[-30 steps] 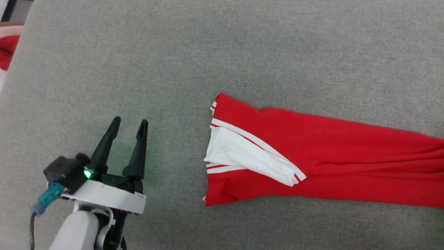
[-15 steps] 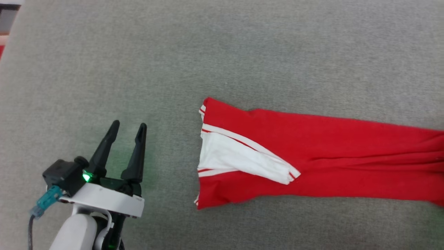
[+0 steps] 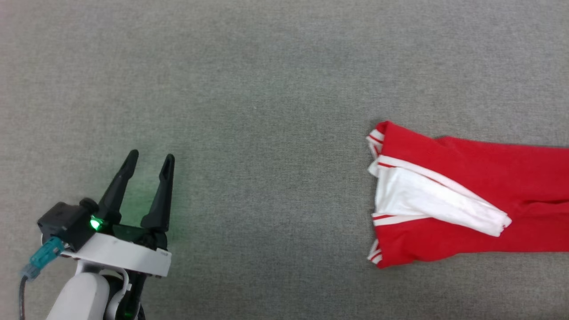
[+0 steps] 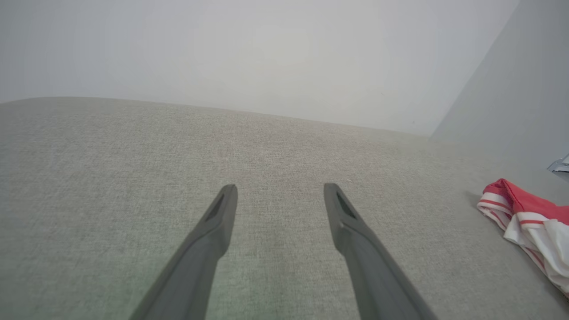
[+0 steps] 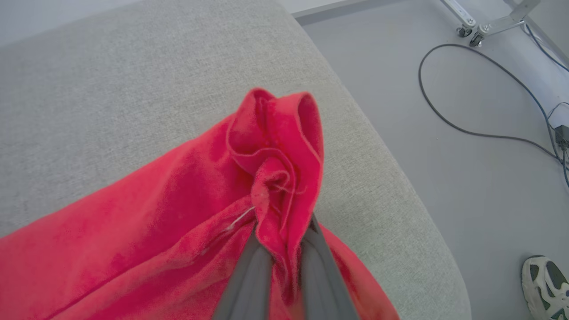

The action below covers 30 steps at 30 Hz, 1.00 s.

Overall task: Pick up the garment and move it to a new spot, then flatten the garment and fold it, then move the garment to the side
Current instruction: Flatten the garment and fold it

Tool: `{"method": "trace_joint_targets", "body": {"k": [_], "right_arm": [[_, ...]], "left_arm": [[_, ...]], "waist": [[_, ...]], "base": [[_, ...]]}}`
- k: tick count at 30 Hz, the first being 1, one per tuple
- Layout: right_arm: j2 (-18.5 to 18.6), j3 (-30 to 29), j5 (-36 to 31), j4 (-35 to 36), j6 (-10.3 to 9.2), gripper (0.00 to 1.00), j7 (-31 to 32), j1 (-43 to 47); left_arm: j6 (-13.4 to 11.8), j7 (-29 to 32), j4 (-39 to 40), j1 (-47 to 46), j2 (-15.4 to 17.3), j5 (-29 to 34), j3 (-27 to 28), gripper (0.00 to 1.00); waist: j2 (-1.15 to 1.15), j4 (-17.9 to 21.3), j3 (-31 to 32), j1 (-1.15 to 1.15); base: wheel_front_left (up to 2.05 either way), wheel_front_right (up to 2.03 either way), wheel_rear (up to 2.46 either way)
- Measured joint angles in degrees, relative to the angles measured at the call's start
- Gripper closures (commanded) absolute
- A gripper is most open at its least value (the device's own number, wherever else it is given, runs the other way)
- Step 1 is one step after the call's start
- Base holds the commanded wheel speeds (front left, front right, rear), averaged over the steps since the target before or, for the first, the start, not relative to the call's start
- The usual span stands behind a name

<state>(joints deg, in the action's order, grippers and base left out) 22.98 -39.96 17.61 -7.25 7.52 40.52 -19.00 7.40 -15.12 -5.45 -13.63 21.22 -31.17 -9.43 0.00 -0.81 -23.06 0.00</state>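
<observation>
One long garment (image 3: pixel 489 164) lies sideways, sleeved end leftward; right claw (image 5: pixel 284 246) pinches it, left claw (image 3: pixel 150 156) gapes.

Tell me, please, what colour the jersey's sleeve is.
The sleeve is white, with red stripes along its edges; the head view shows it best.

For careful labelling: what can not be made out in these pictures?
Number on the garment: head view, hidden by folds; right edge cuts the cloth off.
Tips of the right gripper: right wrist view, buried in bunched cloth.
Shoe: right wrist view, cut by the corner.
</observation>
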Motion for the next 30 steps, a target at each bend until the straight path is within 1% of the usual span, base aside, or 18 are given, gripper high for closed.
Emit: {"method": "trace_joint_targets", "body": {"k": [3,5,10,13,17,20,23,27,30], "right_arm": [[1.32,-0.32,0.11,-2.79,0.0,1.0,-1.71,-0.58],[1.45,0.35,0.66,-4.13,0.0,1.0,-2.41,-0.94],[1.23,6.31,3.65,-3.81,-0.01,1.0,-3.2,-0.01],[0.26,11.16,6.05,-0.29,-0.02,1.0,-3.25,2.13],[-1.23,19.12,8.9,7.37,-0.02,1.0,-1.04,4.64],[-4.52,25.73,9.18,14.45,-0.02,1.0,1.74,6.04],[-6.15,31.15,9.57,19.82,-0.03,1.0,4.65,6.59],[-8.31,37.39,9.57,23.82,-0.03,1.0,6.79,6.26],[-9.42,41.0,9.57,24.76,-0.03,1.0,6.99,4.94]], "left_arm": [[0.0,-0.01,-0.03,0.05,0.21,0.0,-0.04,0.0],[0.0,0.0,-0.14,0.06,0.19,0.01,-0.21,0.0],[0.0,-0.01,-0.84,0.11,-0.6,0.1,-0.67,0.0],[0.0,-0.01,-1.26,0.57,-1.23,0.11,-0.41,0.0],[0.0,-0.01,-1.98,1.62,-1.83,0.11,0.18,0.0],[0.0,0.0,-2.38,2.21,-2.4,0.16,0.31,0.0],[0.0,-0.01,-2.53,2.25,-3.07,0.38,0.05,0.0],[0.0,0.0,-2.71,2.18,-3.46,0.38,-0.52,0.0],[0.0,-0.01,-2.8,2.18,-3.77,0.19,-0.45,0.0]], "waist": [[0.0,0.59,0.0,0.0],[0.0,0.73,0.28,0.0],[0.0,0.68,1.54,0.0],[0.0,0.43,2.5,0.0],[0.0,0.1,3.78,0.0],[0.0,-0.09,4.6,0.0],[0.0,-0.55,5.08,0.0],[0.0,-1.43,5.23,0.0],[0.0,-2.03,5.2,0.0]], "base": [[0.0,0.0,0.0],[0.0,0.0,0.0],[0.0,0.0,0.0],[0.0,0.0,0.0],[0.0,0.0,0.0],[0.0,0.0,0.0],[0.0,0.0,0.0],[0.0,0.0,0.0],[0.0,0.0,0.0]]}}
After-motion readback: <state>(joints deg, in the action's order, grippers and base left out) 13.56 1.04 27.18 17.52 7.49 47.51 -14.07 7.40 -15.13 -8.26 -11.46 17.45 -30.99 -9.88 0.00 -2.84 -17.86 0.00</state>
